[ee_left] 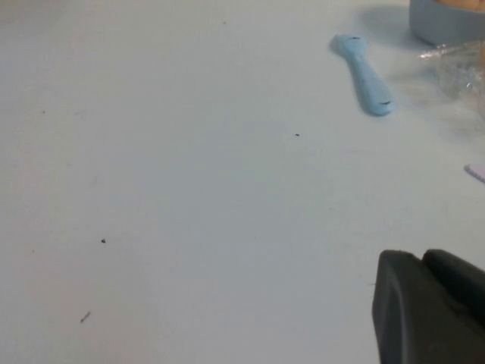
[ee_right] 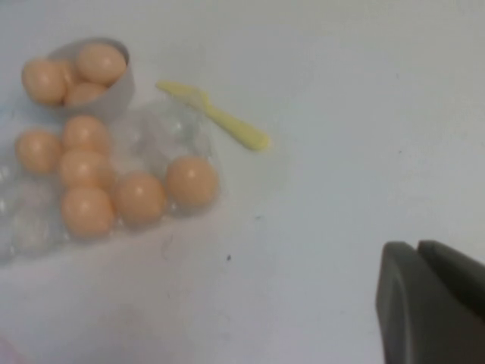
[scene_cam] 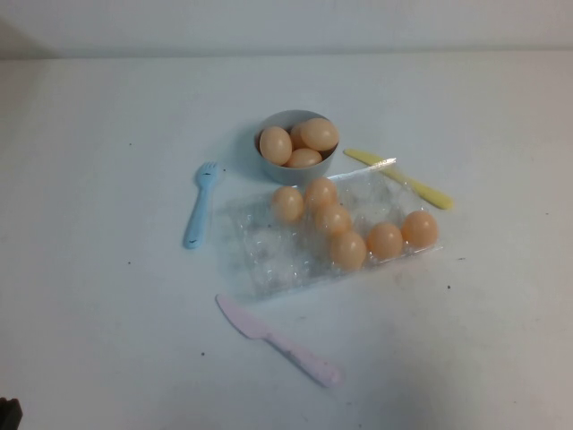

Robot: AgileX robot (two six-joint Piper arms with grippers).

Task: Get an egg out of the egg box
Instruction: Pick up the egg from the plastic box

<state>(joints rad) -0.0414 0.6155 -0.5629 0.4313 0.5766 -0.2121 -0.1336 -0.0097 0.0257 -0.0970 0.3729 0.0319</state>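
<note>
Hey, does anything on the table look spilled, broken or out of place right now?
Nothing stands out. Six eggs sit in the egg box, four more in the bowl, none cracked or loose on the table. The right tool, shut, and the left tool both hover over bare table, off to the sides.

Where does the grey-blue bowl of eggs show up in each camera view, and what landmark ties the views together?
High view: the bowl sits up the middle, behind the egg box.
Left wrist view: only a sliver of the bowl at the picture's top right corner; left gripper low right.
Right wrist view: bowl top left; right gripper shut, low right.
Shared landmark: the egg box beside the bowl.
</note>
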